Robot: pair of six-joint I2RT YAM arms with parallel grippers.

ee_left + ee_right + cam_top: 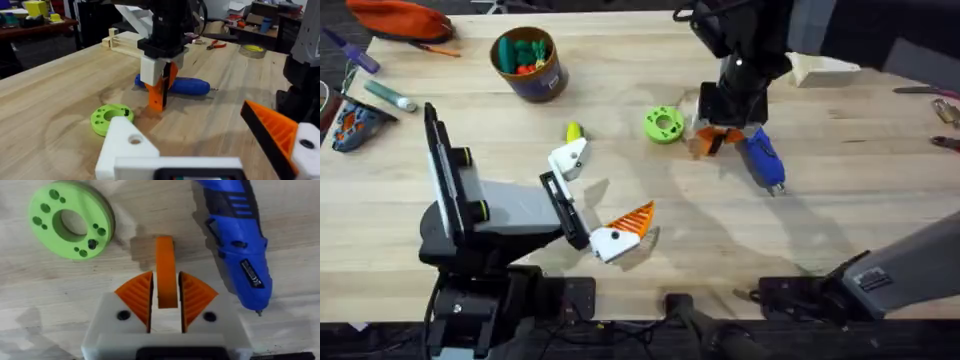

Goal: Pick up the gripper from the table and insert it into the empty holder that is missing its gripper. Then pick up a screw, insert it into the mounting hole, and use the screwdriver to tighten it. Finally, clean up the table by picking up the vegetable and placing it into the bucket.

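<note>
The right arm reached down to the table, and the right gripper (165, 297) had the little orange gripper (166, 270) between its part-open pads — just beside the blue screwdriver (761, 159) and the green disc (663, 124). The left arm lay low, its left gripper (598, 205) spread wide — the holder (569, 159) bare. The vegetable (574, 131) sat near it, and the bucket (529, 63) stood farther back.

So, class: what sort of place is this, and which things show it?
Probably a workshop or robotics lab: a wooden workbench with a blue screwdriver on it, pliers and a tape roll behind, cluttered tables beyond.
</note>
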